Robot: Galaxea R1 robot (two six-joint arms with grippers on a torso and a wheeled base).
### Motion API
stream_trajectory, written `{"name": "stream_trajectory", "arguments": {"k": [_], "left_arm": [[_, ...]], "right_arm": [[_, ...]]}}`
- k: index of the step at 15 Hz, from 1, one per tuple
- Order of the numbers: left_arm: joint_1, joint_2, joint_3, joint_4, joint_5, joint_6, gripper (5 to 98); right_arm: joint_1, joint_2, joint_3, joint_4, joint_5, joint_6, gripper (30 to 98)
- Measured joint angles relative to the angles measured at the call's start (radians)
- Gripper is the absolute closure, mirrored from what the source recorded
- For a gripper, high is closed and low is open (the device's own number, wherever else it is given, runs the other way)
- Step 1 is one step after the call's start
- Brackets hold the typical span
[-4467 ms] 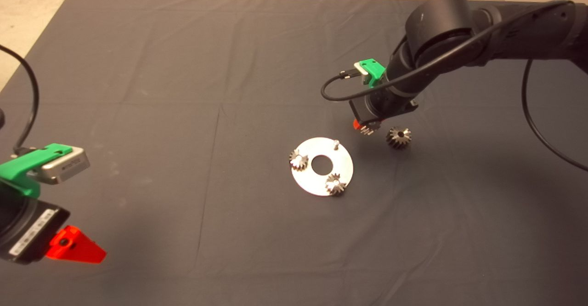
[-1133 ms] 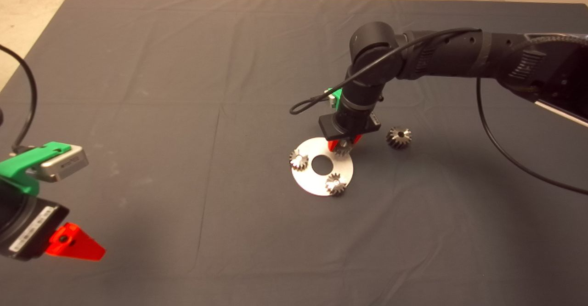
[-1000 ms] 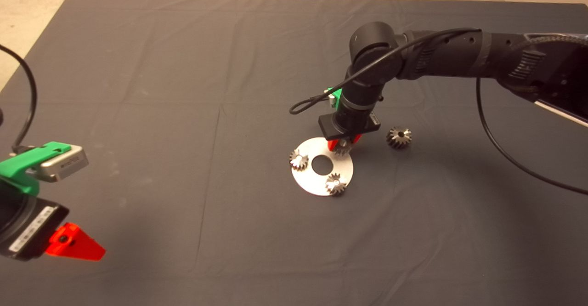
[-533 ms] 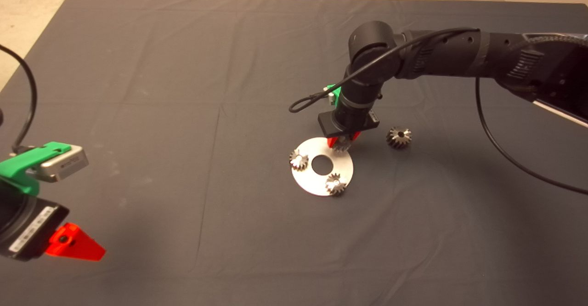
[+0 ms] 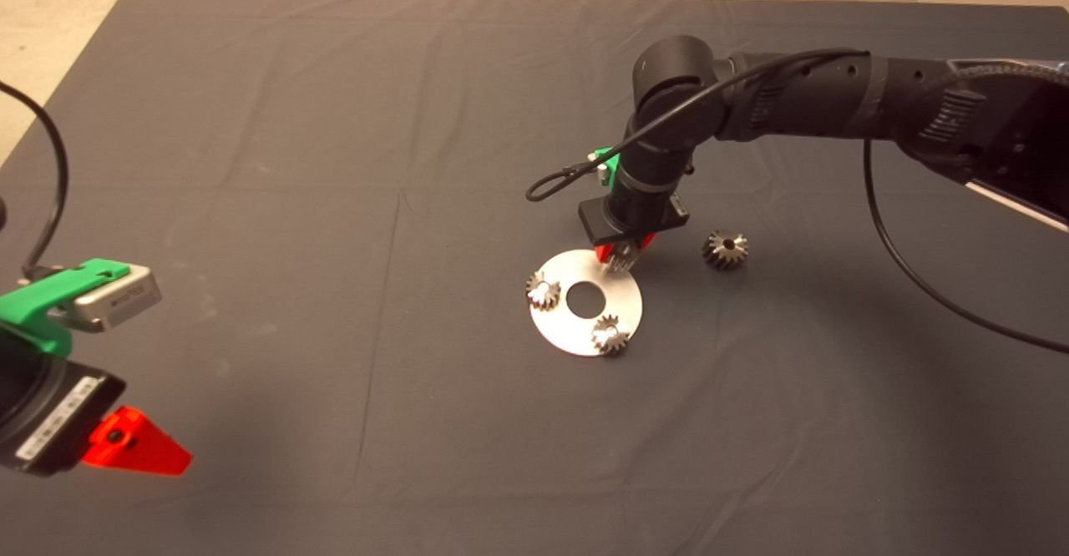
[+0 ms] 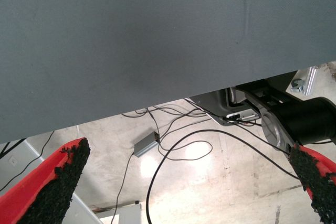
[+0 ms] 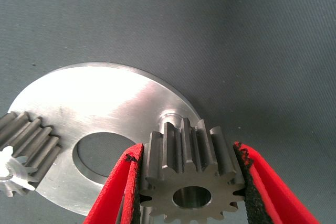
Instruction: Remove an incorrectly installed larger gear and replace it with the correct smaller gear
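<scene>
Your right hand [image 7: 186,182] is gripping the small gear [image 7: 189,174], a dull grey steel piece with short straight teeth and a round bore, its black gritty pads [image 7: 247,174] pressing on opposite tooth flanks. You are holding it just over the far edge of the disc [image 5: 630,310], above a short pin [image 7: 169,114]. The disc is a flat, brushed, shiny plate with a round centre hole, and it is carrying two brighter gears: one [image 5: 543,290] at its left edge, one [image 5: 610,336] at its near edge. The large gear [image 5: 724,249], a darker cone-shaped one, is lying on the wrinkled cloth mat [image 5: 334,205] to the disc's right. Your left hand [image 5: 138,450] is waiting spread wide at the bench's near left.
</scene>
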Motion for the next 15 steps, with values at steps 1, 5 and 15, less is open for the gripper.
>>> {"name": "stream_trajectory", "arguments": {"k": [1,5,15], "left_arm": [[0.000,0.000,0.000,0.000,0.000,0.000,5.4],[0.000,0.000,-0.001,0.000,0.000,0.000,5.4],[0.000,0.003,-0.001,0.000,0.000,0.000,5.4]], "right_arm": [[0.000,0.005,-0.001,-0.003,-0.003,0.000,90.5],[-0.003,0.019,-0.006,-0.007,-0.004,0.000,90.6],[-0.033,-0.026,0.030,-0.028,0.024,0.004,90.4]]}}
